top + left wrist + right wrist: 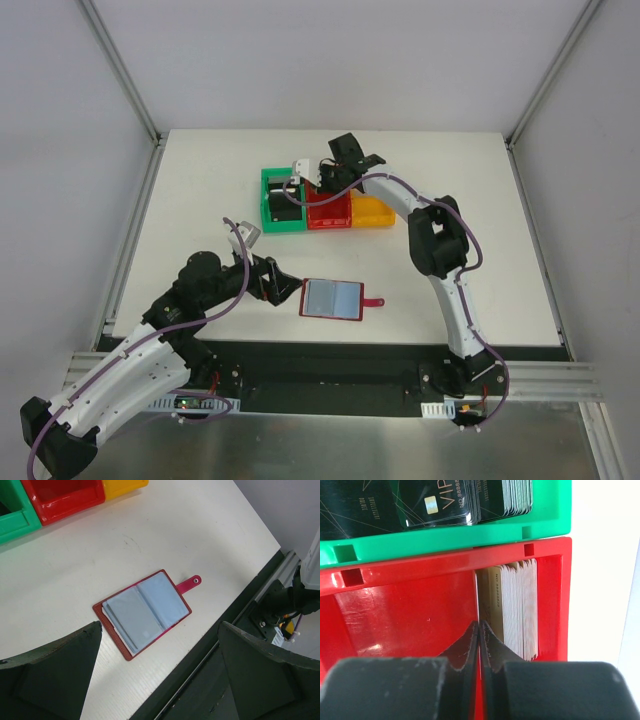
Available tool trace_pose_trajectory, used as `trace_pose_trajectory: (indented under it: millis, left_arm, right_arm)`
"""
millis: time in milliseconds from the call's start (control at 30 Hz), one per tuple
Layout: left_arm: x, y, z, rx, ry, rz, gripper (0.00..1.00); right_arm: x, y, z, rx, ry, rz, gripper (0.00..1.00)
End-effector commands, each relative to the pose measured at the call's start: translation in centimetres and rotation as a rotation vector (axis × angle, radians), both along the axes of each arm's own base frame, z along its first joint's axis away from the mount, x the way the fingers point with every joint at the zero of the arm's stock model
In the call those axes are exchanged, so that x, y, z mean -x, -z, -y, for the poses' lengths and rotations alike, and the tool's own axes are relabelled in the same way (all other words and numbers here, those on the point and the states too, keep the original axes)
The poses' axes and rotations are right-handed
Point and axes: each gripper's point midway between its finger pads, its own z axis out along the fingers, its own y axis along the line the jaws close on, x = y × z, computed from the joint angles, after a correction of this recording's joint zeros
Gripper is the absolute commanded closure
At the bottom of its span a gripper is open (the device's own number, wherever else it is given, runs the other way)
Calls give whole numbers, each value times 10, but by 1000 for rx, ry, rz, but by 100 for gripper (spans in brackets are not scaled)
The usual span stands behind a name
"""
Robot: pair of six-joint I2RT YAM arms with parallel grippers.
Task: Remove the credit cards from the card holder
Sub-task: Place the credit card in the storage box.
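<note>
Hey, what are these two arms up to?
They are emptying the wallet lying open on the table. The right gripper is down in the red bin, jaws shut, beside a stack of cards standing on edge. The left gripper hovers open next to the wallet.

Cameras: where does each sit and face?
Top: overhead, behind the robot, looking down on table and wallet; left arm, right arm show.
Left wrist: on the left arm, facing the open wallet; own open fingers show.
Right wrist: on the right arm, facing into the red bin; own shut fingers show.
Shared: top and left wrist both see the wallet.
</note>
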Motion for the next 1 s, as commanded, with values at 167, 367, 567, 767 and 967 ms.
trace_pose_trajectory:
  millis: [167,367,567,767,967]
  left_arm:
    - [-3,-11,2,31,3,29,1]
    - [-2,-11,3,31,11,25,1]
    - [-2,-11,2,35,7,29,1]
    - [-2,-11,3,34,12,26,1]
    - [-1,-12,3,36,13,26,1]
  right_arm:
    - [0,-17,-10,-44,-12,7,100]
    - [8,-20,-10,-49,-26,-9,100]
    - [9,-25,-10,-52,-31,-8,100]
    - [13,-33,-8,-60,-36,-15,100]
    - [14,-40,-7,-62,-36,-5,100]
